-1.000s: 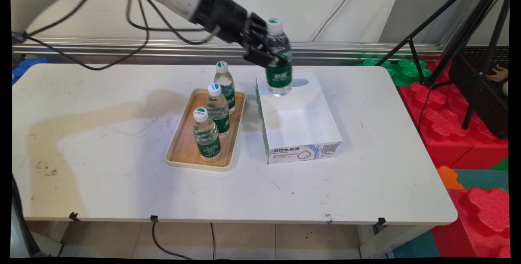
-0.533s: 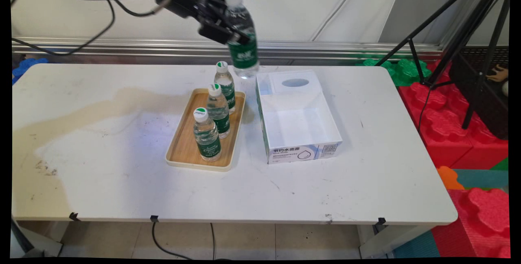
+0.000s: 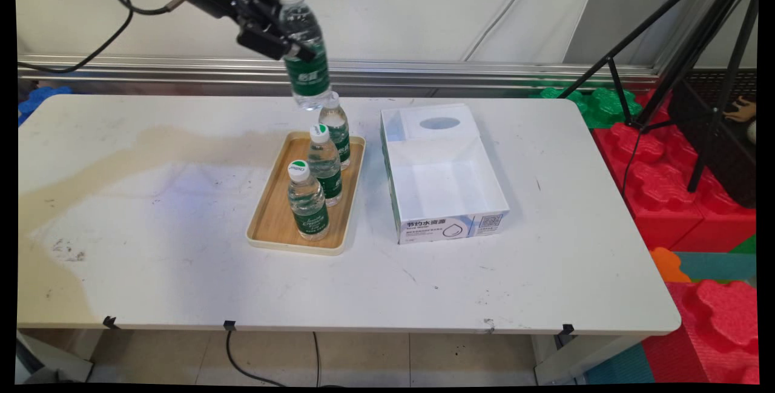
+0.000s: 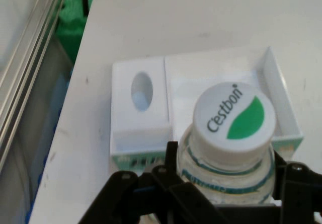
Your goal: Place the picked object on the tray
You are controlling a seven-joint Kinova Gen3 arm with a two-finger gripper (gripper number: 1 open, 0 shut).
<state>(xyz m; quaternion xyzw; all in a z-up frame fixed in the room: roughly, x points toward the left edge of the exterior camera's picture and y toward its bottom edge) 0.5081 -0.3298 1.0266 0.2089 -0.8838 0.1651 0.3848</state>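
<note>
My black gripper (image 3: 284, 33) is shut on a clear water bottle (image 3: 304, 48) with a green label and white cap, held high in the air and slightly tilted above the far end of the wooden tray (image 3: 273, 218). Three like bottles stand in a row on the tray: near (image 3: 307, 201), middle (image 3: 324, 165) and far (image 3: 336, 126). The held bottle's base hangs just above the far one's cap. In the hand view the held bottle's cap (image 4: 235, 117) fills the lower middle between my gripper (image 4: 221, 189) linkage, with the open white box (image 4: 151, 133) beyond.
An open white box (image 3: 445, 169) with a black-and-blue-printed front stands right of the tray. Red and green foam blocks (image 3: 684, 199) and black tripod legs (image 3: 702, 72) lie past the table's right edge. Black cables (image 3: 72, 23) hang at upper left.
The gripper has carried the bottle up out of the white box and leftward, from above the box's far end to above the tray's far end.
</note>
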